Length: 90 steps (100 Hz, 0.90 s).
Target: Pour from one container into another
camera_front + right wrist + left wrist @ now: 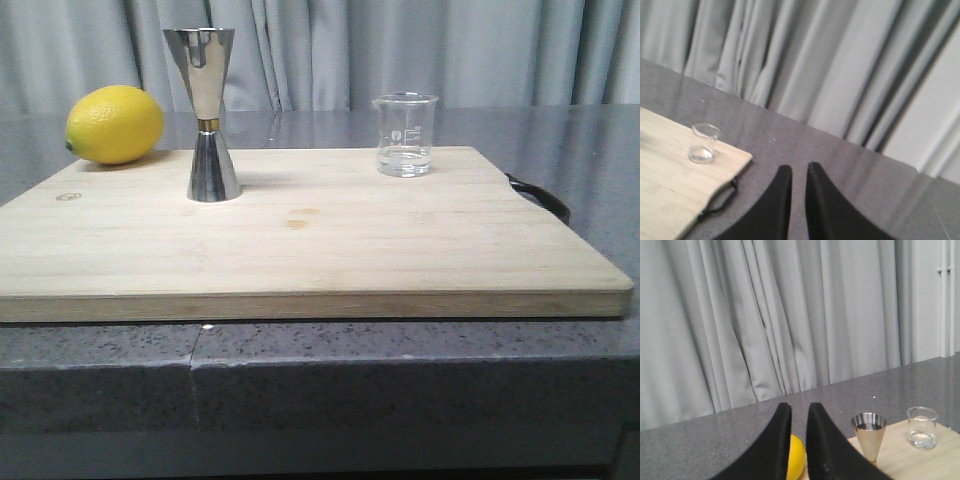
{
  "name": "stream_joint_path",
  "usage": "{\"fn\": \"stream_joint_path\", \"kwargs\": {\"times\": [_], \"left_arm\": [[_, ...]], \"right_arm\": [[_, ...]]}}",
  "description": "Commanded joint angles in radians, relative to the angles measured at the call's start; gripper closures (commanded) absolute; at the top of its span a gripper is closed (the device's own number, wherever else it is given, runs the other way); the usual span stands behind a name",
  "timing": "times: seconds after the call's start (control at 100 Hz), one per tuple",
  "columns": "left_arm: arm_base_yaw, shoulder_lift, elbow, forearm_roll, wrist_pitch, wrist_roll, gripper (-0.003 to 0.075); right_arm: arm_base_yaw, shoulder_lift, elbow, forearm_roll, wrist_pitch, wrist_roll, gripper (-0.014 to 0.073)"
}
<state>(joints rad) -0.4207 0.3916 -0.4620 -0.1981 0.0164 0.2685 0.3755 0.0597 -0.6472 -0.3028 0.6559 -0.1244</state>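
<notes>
Beaker (405, 134) with unreadable white markings

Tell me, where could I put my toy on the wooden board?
Most of the board is bare: the whole near half, and the gap between the metal cup and the little glass. The far left corner is tighter, with the lemon beside the metal cup.
</notes>
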Motion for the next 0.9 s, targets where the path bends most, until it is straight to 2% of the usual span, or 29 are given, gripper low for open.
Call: {"fn": "stream_joint_path", "kwargs": {"times": [0.0,0.14,0.21,0.46,0.89], "left_arm": [[0.018,0.006,0.010,0.000,-0.110,-0.003,0.0739],[0.019,0.006,0.129,-0.024,-0.284,-0.003,0.0739],[0.019,0.006,0.187,-0.029,-0.327,-0.003,0.0739],[0.019,0.006,0.328,-0.029,-0.340,-0.003,0.0739],[0.018,0.006,0.334,-0.030,-0.330,-0.011,0.0739]], "right_arm": [[-0.007,-0.036,0.016,-0.125,0.004,0.092,0.0641],[-0.007,-0.086,0.061,-0.127,0.108,0.098,0.0643],[-0.007,-0.081,0.079,-0.127,0.146,0.098,0.0643],[-0.007,-0.081,0.119,-0.129,0.121,0.098,0.0643],[-0.007,-0.081,0.119,-0.113,0.121,0.098,0.0643]]}}
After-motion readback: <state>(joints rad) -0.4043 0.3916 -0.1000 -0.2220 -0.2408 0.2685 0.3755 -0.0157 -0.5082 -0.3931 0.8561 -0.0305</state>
